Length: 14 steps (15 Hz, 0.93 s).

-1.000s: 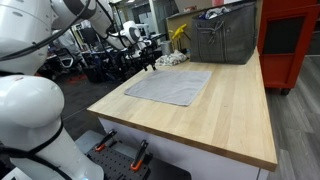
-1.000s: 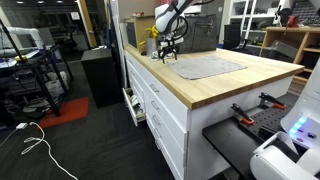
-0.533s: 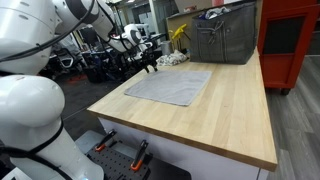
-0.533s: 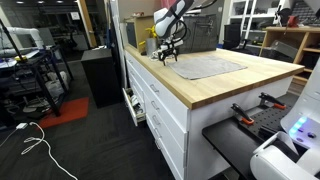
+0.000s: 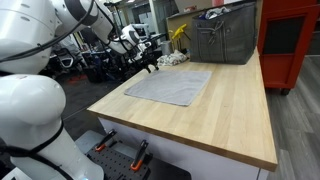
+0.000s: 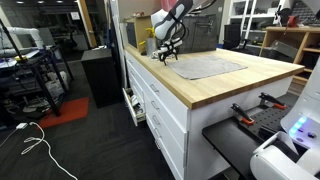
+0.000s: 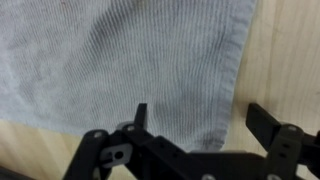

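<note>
1. While the gripper (image 7: pixel 200 118) hangs with its jaws spread wide and nothing between them, the gray cloth (image 7: pixel 130 60) lies flat directly beneath it, and the cloth's hemmed edge runs just inside one finger.
2. Step in hand, as judged: lining up over the cloth's corner; no contact is visible.
3. Next move, as judged: a straight descent, one finger landing on cloth and the other on bare desk (image 7: pixel 290 60), then a pinch on the hem.
4. Wrist view only: weave, hem, jaw spread.
5. Exterior views only: the whole cloth spread out away from the gripper, and a fabric bag (image 5: pixel 225 40) beyond it.
</note>
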Available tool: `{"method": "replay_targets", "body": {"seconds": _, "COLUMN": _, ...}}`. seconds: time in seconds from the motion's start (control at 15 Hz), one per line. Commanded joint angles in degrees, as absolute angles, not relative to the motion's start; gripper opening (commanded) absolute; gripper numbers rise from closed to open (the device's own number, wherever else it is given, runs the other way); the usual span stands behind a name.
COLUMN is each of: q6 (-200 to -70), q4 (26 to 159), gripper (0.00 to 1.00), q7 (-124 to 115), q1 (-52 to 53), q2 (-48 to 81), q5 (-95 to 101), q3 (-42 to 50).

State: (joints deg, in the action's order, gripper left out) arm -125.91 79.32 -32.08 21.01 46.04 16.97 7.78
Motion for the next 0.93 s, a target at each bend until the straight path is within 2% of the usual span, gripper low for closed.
{"method": "replay_targets", "body": {"seconds": 0.0, "q6": -123.28, "q4": 77.21, "gripper": 1.00, "q7": -34.30, "q1": 22.05, "q2": 47.37, "q5": 19.31, "q3": 9.10}}
{"method": "replay_targets", "body": {"seconds": 0.87, "q6": -119.86, "q4": 77.03, "gripper": 1.00, "q7": -39.19, "q1": 22.26, "q2": 49.04, "q5": 23.28, "q3": 10.37}}
